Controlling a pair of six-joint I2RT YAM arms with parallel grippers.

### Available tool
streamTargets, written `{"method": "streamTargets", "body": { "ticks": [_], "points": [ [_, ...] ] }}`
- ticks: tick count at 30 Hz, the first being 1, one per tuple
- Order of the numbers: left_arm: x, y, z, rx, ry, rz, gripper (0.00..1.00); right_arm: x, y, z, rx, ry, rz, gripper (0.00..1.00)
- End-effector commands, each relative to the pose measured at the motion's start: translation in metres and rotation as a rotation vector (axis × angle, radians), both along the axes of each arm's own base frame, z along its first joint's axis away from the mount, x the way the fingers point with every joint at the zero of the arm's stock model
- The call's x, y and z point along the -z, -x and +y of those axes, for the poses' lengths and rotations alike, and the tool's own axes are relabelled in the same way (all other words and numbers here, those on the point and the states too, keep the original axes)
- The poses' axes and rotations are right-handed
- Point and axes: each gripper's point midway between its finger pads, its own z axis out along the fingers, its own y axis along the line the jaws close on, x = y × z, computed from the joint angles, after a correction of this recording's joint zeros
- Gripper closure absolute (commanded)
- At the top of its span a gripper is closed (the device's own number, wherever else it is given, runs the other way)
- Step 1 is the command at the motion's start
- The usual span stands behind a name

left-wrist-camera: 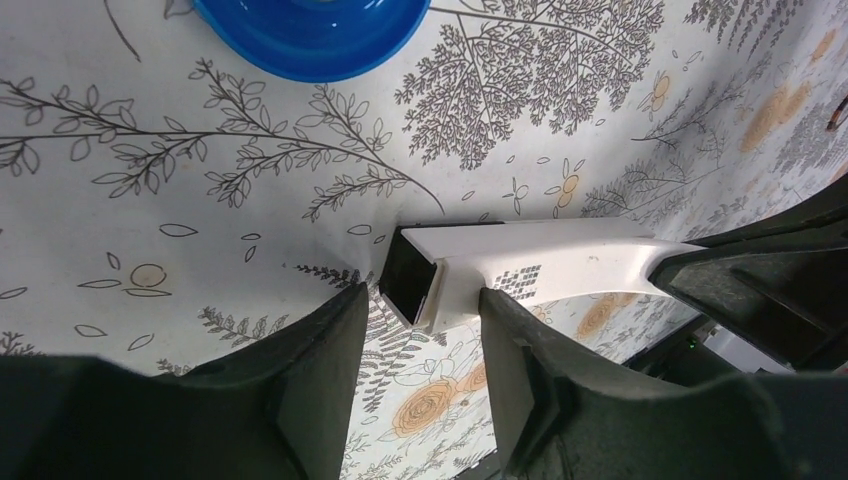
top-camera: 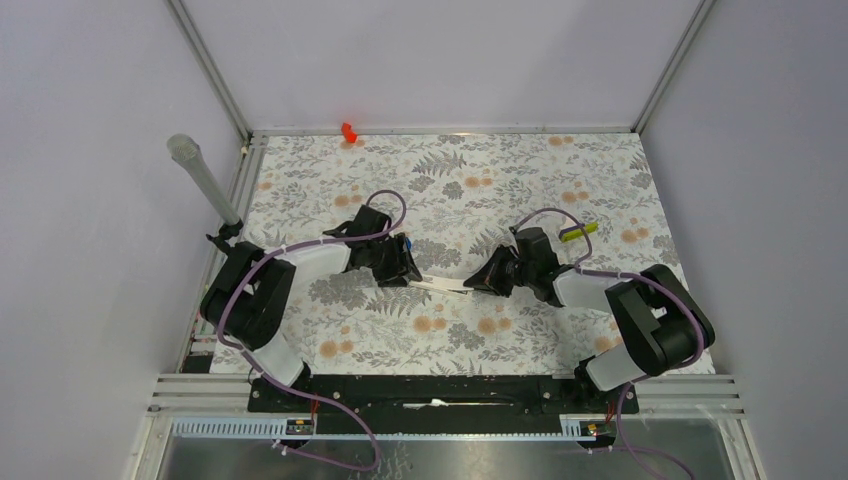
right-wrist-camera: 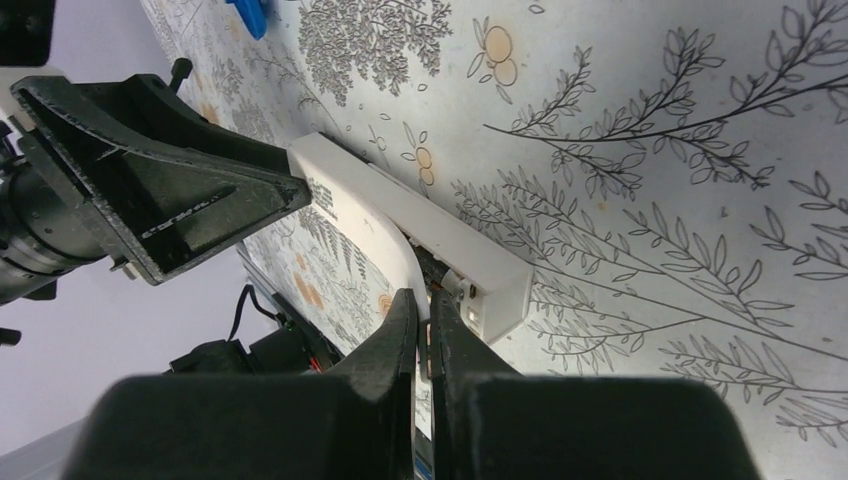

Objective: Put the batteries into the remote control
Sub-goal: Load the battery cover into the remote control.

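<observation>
The white remote control lies mid-table between my two grippers. In the left wrist view its end with the dark recess sits between my left gripper's fingers, which close on the white body. My right gripper is shut on the thin white cover strip, which curves up off the remote beside its open dark compartment. In the top view the left gripper and right gripper hold opposite ends. No loose batteries show.
A blue object lies just beyond the left gripper, also seen in the top view. A yellow-green item sits behind the right arm. A red piece is at the back edge. A grey cylinder stands at the left.
</observation>
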Motion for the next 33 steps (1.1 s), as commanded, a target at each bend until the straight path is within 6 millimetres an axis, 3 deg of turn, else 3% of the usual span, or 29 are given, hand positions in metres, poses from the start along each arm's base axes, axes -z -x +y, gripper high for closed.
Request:
{"method": "streamTargets", "body": {
  "ticks": [1,7,11,18,30,33],
  "points": [
    [0.026,0.013,0.012,0.027,-0.14,0.032,0.5,0.03,0.016,-0.008,-0.043,0.092,0.076,0.96],
    [0.043,0.027,0.019,0.06,-0.227,0.075,0.54,0.026,0.016,-0.011,-0.059,0.12,0.059,0.95],
    [0.051,0.033,0.023,0.07,-0.254,0.097,0.63,0.023,0.017,-0.012,-0.068,0.128,0.056,0.95],
    [0.056,0.037,0.027,0.069,-0.273,0.107,0.64,0.029,0.022,-0.021,-0.046,0.177,0.086,0.95],
    [0.053,0.035,0.026,0.071,-0.264,0.094,0.47,0.043,0.031,-0.05,-0.05,0.355,0.127,0.98],
    [0.051,0.033,0.023,0.072,-0.249,0.088,0.48,0.044,0.032,-0.05,-0.055,0.362,0.13,0.98]
  ]
}}
